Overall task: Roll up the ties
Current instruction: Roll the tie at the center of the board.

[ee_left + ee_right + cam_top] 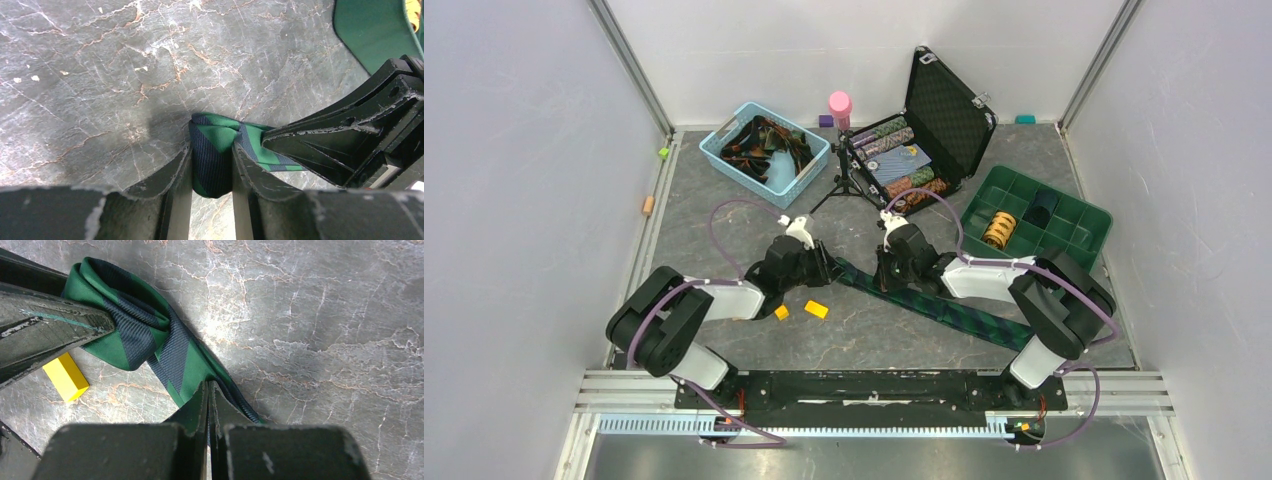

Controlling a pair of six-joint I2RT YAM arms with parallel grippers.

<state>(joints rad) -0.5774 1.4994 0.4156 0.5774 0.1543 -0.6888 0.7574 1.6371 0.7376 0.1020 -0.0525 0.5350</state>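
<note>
A dark green-and-navy striped tie (944,308) lies diagonally on the grey table, its wide end toward the right arm's base. My left gripper (826,268) is shut on the tie's folded narrow end, and the left wrist view shows that fold (220,131) pinched between the fingers of the left gripper (212,148). My right gripper (890,276) is just to the right along the tie. In the right wrist view the right gripper (207,386) is shut on the tie (135,332), with the fabric bunched between the two grippers.
A yellow block (816,309) and an orange block (781,312) lie near the left gripper. A blue basket (808,172) of loose ties, a pink bottle (839,105), a small tripod (848,188), an open black case (949,115) of poker chips and a green tray (1074,235) stand behind.
</note>
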